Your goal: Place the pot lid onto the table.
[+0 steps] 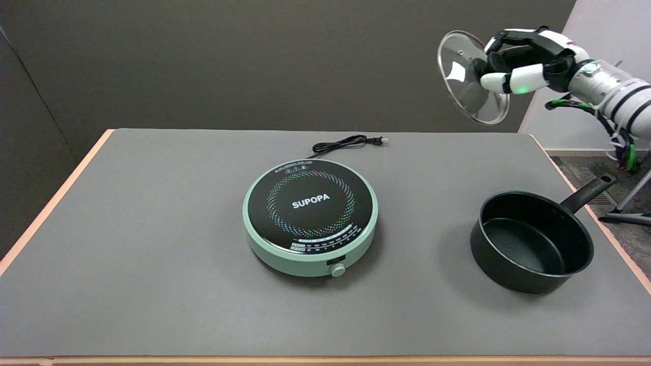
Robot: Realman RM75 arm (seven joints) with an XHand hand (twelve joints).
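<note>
A round glass pot lid (465, 89) with a metal rim hangs high in the air at the upper right, tilted almost on edge. My right hand (529, 63) grips it by the knob, fingers curled around it from the right side. The lid is well above the grey table (152, 229) and over its back right part. Below it, on the table's right side, stands the black pot (531, 244), uncovered and empty, its handle pointing to the back right.
A green induction cooker (311, 217) marked SUPOPA sits at the table's middle, its black cord (346, 144) coiled behind it. The table's right edge runs close past the pot. A stand leg (628, 213) is on the floor at the right.
</note>
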